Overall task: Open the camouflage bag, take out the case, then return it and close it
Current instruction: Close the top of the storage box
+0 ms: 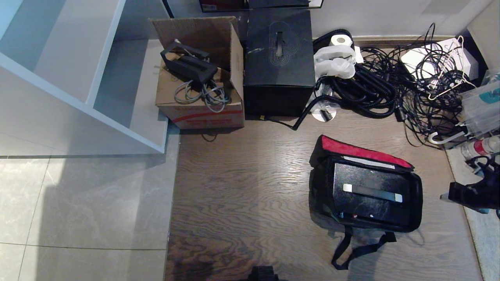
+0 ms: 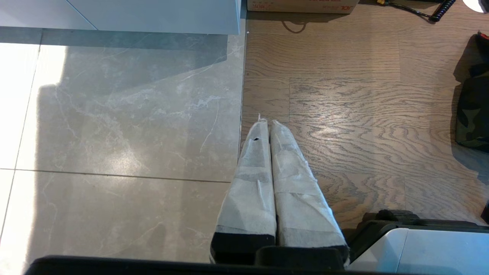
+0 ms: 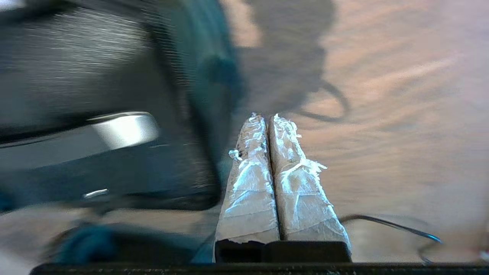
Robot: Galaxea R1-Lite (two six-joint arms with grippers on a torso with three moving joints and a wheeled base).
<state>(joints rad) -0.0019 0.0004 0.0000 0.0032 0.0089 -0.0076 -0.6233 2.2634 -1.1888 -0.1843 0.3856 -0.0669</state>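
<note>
The camouflage bag stands open on the wood floor, its red-lined lid folded back. Inside lies the case, speckled black, with its silver-ended handle facing up. My right gripper hovers just off the bag's right side, shut and empty. In the right wrist view its wrapped fingers are pressed together beside the bag's rim, with the case's silver handle end close by. My left gripper is parked and shut over the floor, well left of the bag.
A tall black cube box and an open cardboard box stand against the back wall. Tangled black cables fill the back right. A white shelf unit is at the left. The bag's strap trails toward me.
</note>
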